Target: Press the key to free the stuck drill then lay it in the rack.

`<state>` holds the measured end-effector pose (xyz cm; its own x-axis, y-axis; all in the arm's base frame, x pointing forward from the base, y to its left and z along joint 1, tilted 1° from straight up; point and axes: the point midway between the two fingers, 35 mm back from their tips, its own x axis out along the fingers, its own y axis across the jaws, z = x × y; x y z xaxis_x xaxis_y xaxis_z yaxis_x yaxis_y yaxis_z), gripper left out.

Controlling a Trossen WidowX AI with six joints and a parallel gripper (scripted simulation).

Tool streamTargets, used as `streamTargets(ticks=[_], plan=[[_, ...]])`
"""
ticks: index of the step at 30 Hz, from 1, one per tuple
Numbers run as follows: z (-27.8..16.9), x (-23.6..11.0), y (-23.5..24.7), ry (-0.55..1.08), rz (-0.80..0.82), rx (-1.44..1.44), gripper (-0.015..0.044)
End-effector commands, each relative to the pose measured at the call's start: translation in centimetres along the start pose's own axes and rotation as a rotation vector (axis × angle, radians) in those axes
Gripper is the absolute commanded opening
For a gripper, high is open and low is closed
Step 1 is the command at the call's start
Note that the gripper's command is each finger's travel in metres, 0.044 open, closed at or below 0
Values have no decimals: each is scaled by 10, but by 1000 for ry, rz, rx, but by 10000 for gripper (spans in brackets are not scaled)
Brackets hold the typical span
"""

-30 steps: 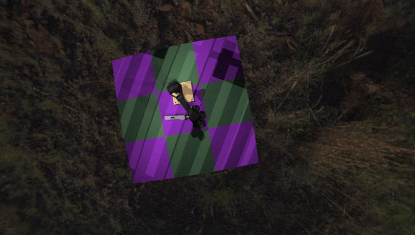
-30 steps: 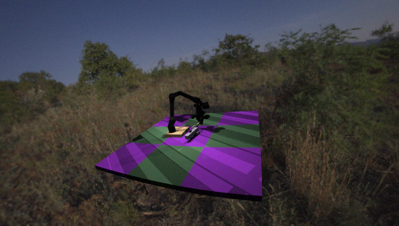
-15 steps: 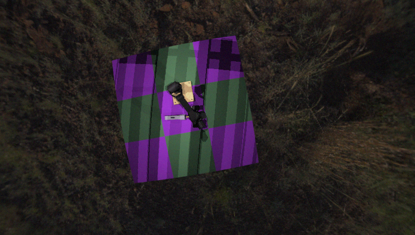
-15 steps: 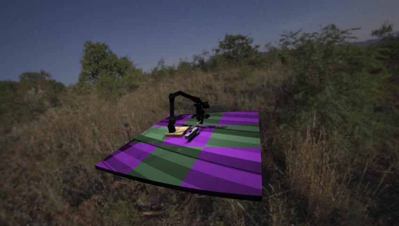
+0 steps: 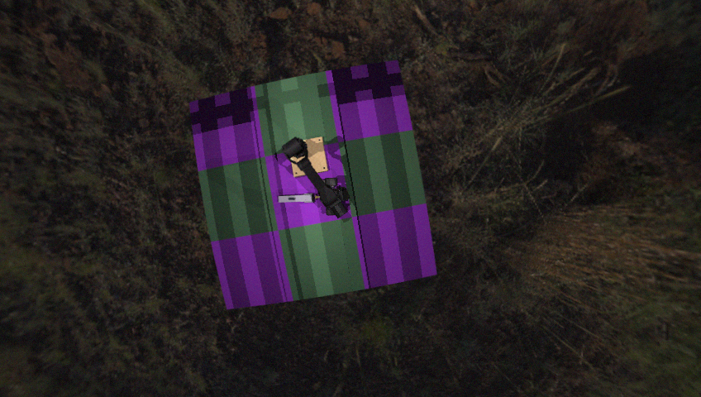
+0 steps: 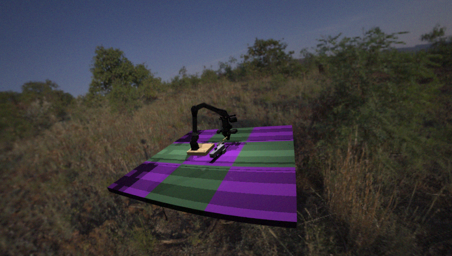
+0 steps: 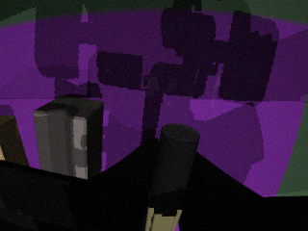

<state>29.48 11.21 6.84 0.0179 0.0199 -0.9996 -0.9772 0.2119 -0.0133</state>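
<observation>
Wrist view: a slim drill (image 7: pixel 168 180), a dark cylinder above a pale tan shank, is pinched between jaws nearly shut on it. A grey blocky holder (image 7: pixel 69 138) is seen just left of it. From the top, the gripper (image 5: pixel 330 200) is seen beside the holder's end, above a purple patch. The black arm (image 6: pixel 206 108) is mounted on a flat wooden base (image 6: pixel 206 149). The board (image 6: pixel 253 190) is checkered in striped purple and green, surrounded by dry grass (image 6: pixel 364 177) and shrubs at dusk.
</observation>
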Motion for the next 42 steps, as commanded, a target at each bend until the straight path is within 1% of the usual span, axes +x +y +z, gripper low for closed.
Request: streamTargets(ticks=[1,21,37,42], plan=[[2,0,7,-5,-1,1,0],[9,6,46,-6,2,1,0],[18,1,73,-7,4,1,0],[17,11,71,-7,4,1,0]])
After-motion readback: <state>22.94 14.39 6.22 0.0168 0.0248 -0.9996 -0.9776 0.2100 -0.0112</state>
